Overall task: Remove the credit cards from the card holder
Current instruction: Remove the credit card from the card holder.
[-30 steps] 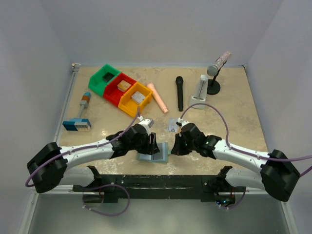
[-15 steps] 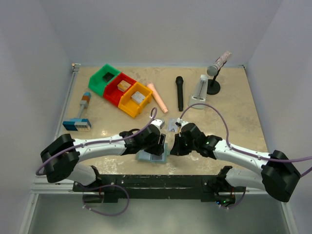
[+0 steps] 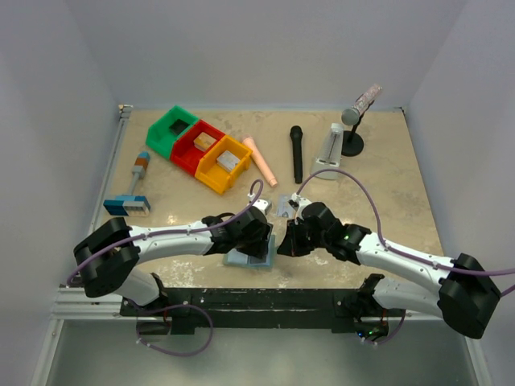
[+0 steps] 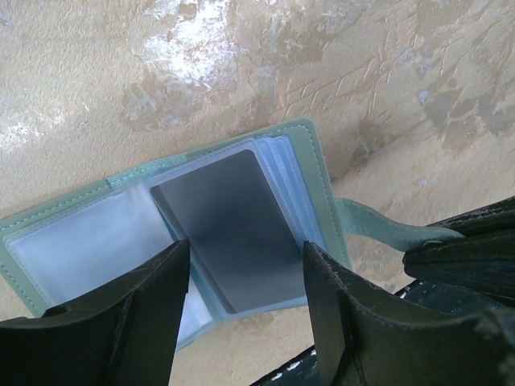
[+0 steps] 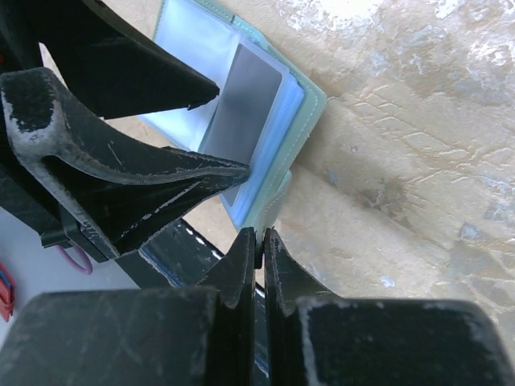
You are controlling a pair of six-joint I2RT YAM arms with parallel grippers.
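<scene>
Lying open on the desk (image 4: pixel 402 96), the card holder (image 4: pixel 315 181) has a grey credit card (image 4: pixel 233 233) in its clear pocket; the left end effector (image 4: pixel 241 265) hovers part-open astride that card, gripping nothing, while the right end effector (image 5: pixel 259 238) pinches the holder's teal tab (image 4: pixel 366 225) tight

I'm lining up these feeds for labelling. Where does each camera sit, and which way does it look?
Top external: fixed above and behind the bases, looking down at the table; both arms show, meeting over the card holder.
Left wrist: on the left arm, looking down past the open left gripper at the grey card in the open holder.
Right wrist: on the right arm, looking along the shut right gripper toward the holder's edge.
Shared: both wrist views show holder, grey card and the other arm's gripper.
</scene>
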